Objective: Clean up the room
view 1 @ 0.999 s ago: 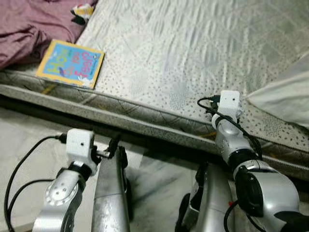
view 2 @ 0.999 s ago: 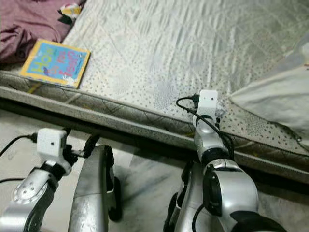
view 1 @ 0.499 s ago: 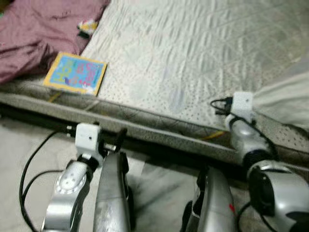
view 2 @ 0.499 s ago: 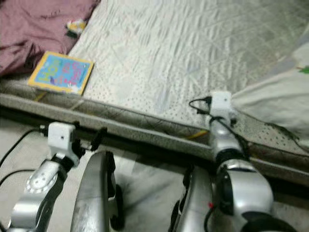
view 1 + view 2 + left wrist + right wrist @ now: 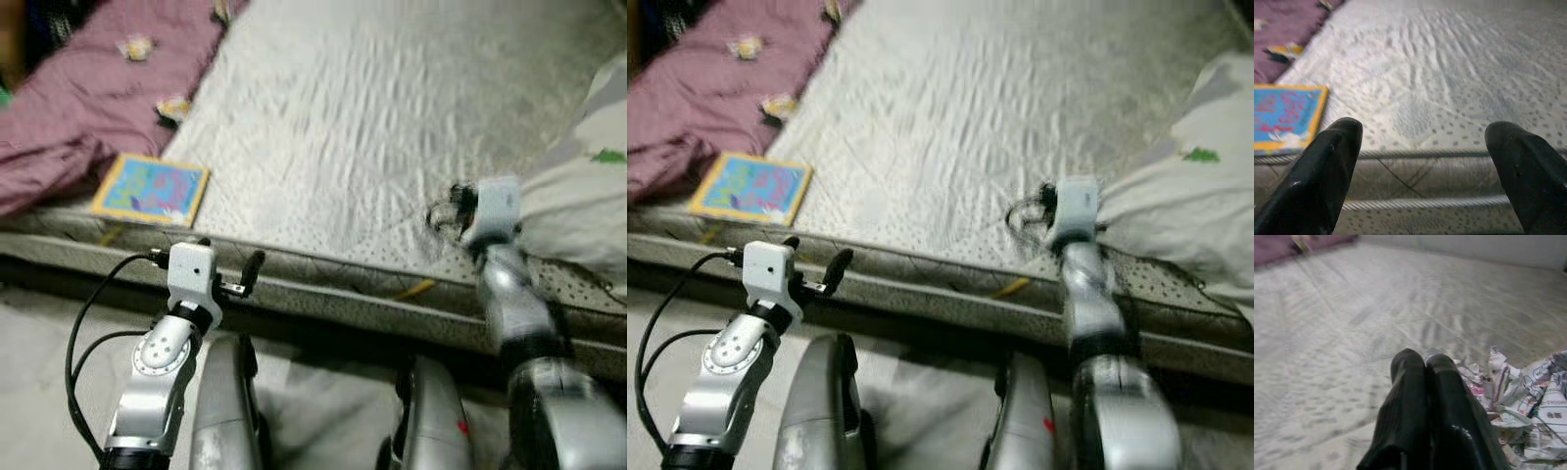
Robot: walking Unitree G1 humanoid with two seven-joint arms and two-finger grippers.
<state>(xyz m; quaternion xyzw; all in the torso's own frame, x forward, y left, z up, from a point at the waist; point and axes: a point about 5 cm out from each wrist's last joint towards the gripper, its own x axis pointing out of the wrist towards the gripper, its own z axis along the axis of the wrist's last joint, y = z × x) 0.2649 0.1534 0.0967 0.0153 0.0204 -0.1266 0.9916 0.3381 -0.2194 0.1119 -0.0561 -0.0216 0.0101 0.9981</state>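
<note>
We find the right gripper [image 5: 1424, 360] clenched on crumpled printed paper [image 5: 1528, 401] over the pale quilted mattress [image 5: 372, 147]; left gripper [image 5: 1422, 147] released (near the colourful square book [image 5: 150, 189]).

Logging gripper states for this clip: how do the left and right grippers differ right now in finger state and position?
The left gripper has its fingers spread wide, while the right gripper has its fingers pressed together. The left one sits at the mattress edge, near the picture book; the right one reaches over the mattress surface with crumpled printed paper. Both have black fingers, and only the right one is seen holding anything.
</note>
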